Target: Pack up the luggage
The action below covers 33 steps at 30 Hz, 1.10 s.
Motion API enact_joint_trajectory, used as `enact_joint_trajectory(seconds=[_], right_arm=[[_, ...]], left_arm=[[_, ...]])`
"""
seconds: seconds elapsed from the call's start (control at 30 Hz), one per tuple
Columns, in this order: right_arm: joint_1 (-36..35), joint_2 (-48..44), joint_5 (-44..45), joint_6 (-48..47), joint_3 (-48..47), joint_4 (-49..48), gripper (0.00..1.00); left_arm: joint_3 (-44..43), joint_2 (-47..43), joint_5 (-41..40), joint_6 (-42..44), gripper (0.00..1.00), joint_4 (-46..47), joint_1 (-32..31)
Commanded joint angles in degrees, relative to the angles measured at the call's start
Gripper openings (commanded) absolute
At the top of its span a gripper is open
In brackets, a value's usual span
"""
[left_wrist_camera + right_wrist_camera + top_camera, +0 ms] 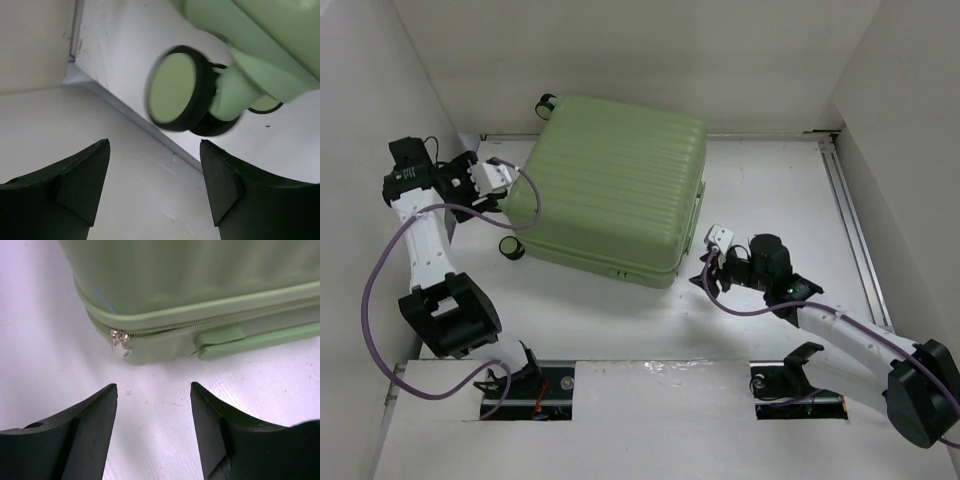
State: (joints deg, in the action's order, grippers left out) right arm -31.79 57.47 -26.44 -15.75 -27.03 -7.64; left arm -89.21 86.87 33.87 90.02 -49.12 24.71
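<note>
**Asker:** Where is the luggage?

**Me:** The luggage point(615, 185) lies flat with its lid down on the far middle of the table point(770, 200). Its wheels point left.

**Asker:** And your grippers?

**Me:** Both have their jaws well apart and hold nothing. My left gripper point(155, 146) hovers just beside a wheel point(175, 90) on the case's left side and touches nothing. My right gripper point(154, 386) faces the near right corner, a little short of the zipper pull point(120, 344).

**Asker:** What could go wrong from here?

**Me:** The pull is small and hangs close against the shell. If my right jaws close slightly off it, I expect they would pinch the shell or slip away. A tug along the zip could also drag the whole case across the smooth table, since nothing braces it at the moment. The wheel looks like a poor thing to steady it by, because it likely swivels and rolls. Closing on it might turn the case rather than hold it.

**Asker:** What does one view show that another doesn't?

**Me:** Only the top view shows the whole case and where both arms stand. Only my right wrist view shows the pull, the zip teeth and a thin blue streak at the seam (lining, perhaps, but I cannot tell). My left wrist view shows the gap between my jaws and the wheel. From above, that spot is in view too.
</note>
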Motion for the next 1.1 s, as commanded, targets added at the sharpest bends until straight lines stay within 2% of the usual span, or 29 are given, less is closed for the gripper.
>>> enact_joint_trajectory(seconds=[0.0,0.13,0.37,0.4,0.5,0.67,0.8,0.87,0.93,0.97,1.03,1.07], right_arm=[[-0.2,-1.49,1.29,2.04,1.19,0.52,0.65],[-1.34,-1.49,1.3,2.04,1.19,0.52,0.65],[-1.87,-0.96,1.3,0.37,1.19,0.52,0.65],[-1.87,-0.35,1.3,0.37,0.66,0.52,0.66],[-1.87,0.97,0.77,-0.86,-0.04,0.52,0.66],[-1.87,4.4,-1.24,-1.92,-2.07,0.52,0.66],[-1.87,3.97,-2.48,-2.45,-2.86,0.52,0.66],[-1.87,2.3,-2.48,-2.45,-2.33,0.52,0.68],[-1.87,-0.6,-1.96,-2.45,-1.54,0.52,0.69],[-1.87,-1.3,-1.95,-2.45,-0.84,0.52,0.71],[-3.01,-1.93,-1.26,-2.45,-0.84,-1.4,0.71],[-3.54,-1.32,-0.47,-1.58,-0.84,-2.37,0.71]], left_arm=[[0.34,-0.3,5.33,14.81,0.69,-7.84,0.43],[4.13,-1.79,5.95,18.69,0.71,-2.12,-0.8],[3.52,-2.31,6.47,29.66,0.73,-2.81,-1.86],[5.43,-2.93,6.47,34.82,0.76,-3.34,-2.38],[8.77,-5.22,4.37,37.76,0.76,-2.82,-4.48],[10.11,-3.73,-0.55,37.25,0.76,-2.82,-7.57],[11.16,-2.06,-1.17,33.04,0.76,1.39,-8.98],[11.16,-1.53,-1.79,31.62,0.69,1.93,-9.59],[11.77,-0.91,-2.58,31.62,0.52,1.93,-10.11],[11.78,-0.91,-2.58,31.01,0.35,2.45,-10.12],[12.83,-0.91,-3.11,30.31,0.08,3.06,-10.12],[12.83,-0.91,-3.11,29.52,0.0,3.59,-10.12]])
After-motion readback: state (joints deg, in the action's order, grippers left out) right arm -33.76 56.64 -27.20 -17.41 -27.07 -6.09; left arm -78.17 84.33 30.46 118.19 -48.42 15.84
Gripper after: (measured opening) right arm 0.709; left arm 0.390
